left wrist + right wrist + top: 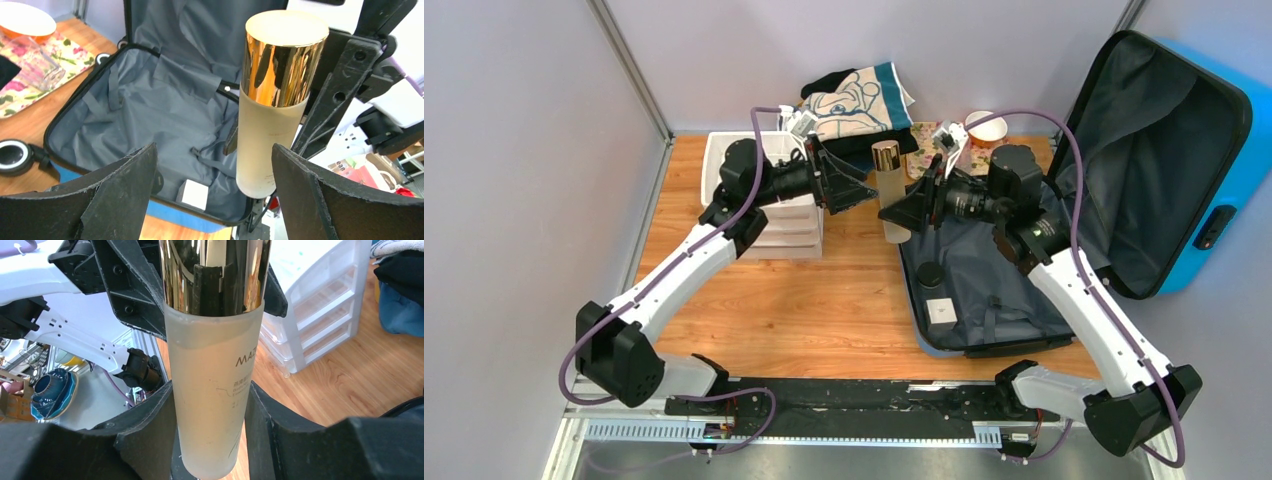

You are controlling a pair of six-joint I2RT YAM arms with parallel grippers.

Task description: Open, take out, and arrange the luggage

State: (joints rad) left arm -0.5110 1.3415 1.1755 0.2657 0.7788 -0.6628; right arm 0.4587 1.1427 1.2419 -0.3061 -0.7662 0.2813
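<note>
Wooden table (824,300): open luggage (984,290), right gripper's (892,212) jaws above its edge.

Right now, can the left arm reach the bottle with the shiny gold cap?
Probably yes. The left gripper is open and points at the frosted bottle, with nothing between them. The right gripper is clamped on the bottle's lower part, so the gold cap end is free.
</note>
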